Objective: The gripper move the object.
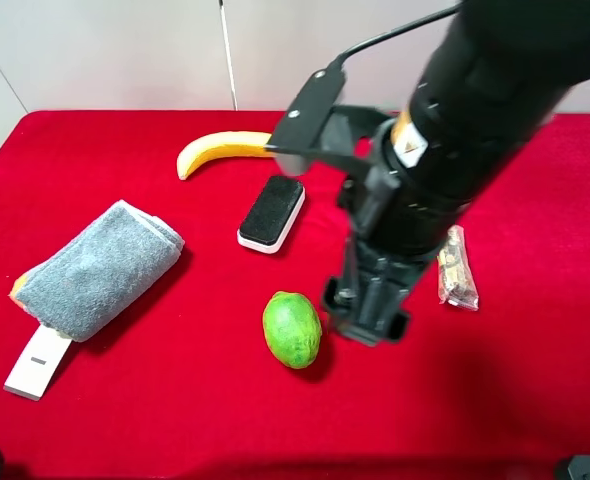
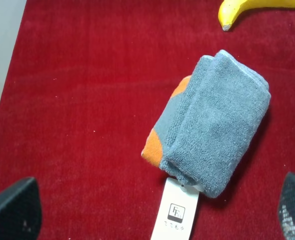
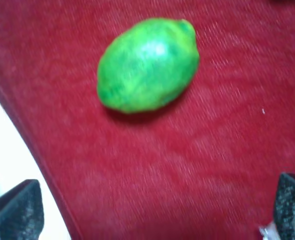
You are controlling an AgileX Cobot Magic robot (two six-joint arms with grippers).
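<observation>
The object, a small oval green fruit (image 1: 292, 328) with mottled skin, lies on the red cloth near the front middle. In the right wrist view the fruit (image 3: 147, 64) lies ahead of my right gripper (image 3: 155, 210), apart from it. The right gripper's fingertips (image 3: 15, 212) stand wide apart with nothing between them. In the high view the right gripper (image 1: 367, 315) hangs just to the right of the fruit, not touching it. My left gripper (image 2: 152, 207) is open and empty over the grey towel (image 2: 212, 125). It does not show in the high view.
A yellow banana (image 1: 225, 148) lies at the back. A black-and-white eraser block (image 1: 271, 213) sits behind the fruit. The folded grey towel (image 1: 100, 268) with a white tag (image 1: 37, 362) lies at the left. A snack packet (image 1: 458, 268) lies at the right. The cloth's edge (image 3: 32, 165) is near.
</observation>
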